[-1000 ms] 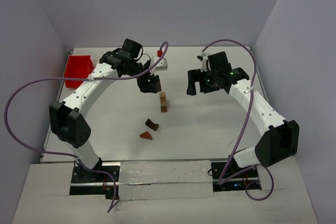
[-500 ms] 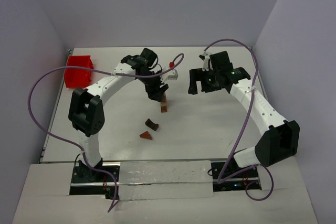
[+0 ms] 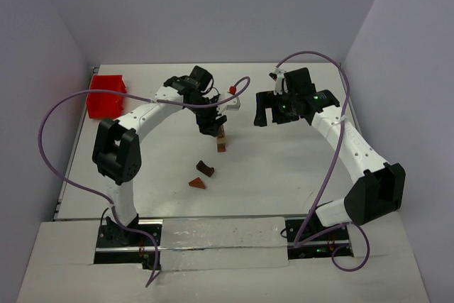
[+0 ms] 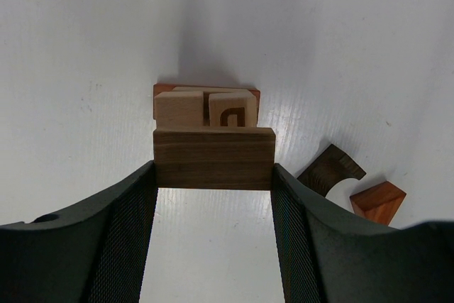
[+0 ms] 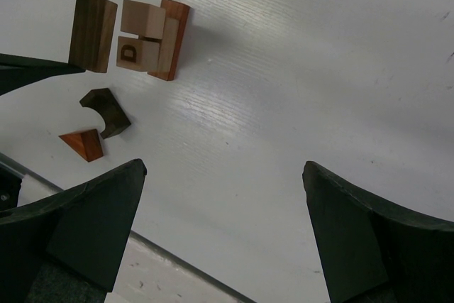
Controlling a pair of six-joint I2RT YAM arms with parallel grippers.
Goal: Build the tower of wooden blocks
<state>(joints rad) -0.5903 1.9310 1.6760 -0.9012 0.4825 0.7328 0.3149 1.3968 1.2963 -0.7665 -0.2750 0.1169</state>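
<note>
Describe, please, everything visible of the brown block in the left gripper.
The brown block is a flat rectangular slab of walnut-like wood with fine grain running lengthwise. It lies level, clamped at its short ends by the left gripper, directly over the two pale cubes topping the wood block tower. Whether it already rests on them cannot be told.

7 wooden blocks can be counted. The wood block tower (image 3: 222, 140) shows 4 that can be told apart: 1 reddish-brown cuboid (image 5: 177, 26), 1 pale cuboid and 2 pale cubes (image 4: 179, 109), 1 of them lettered. 1 dark brown cuboid (image 4: 214, 158) sits between the left gripper's (image 3: 208, 124) fingers. 2 blocks lie loose at 7 o'clock from the tower: 1 dark arch block (image 4: 330, 168) and 1 reddish wedge (image 4: 377, 201). There is 1 red tray (image 3: 106, 96) and there are 2 purple cables (image 3: 60, 115).
</note>
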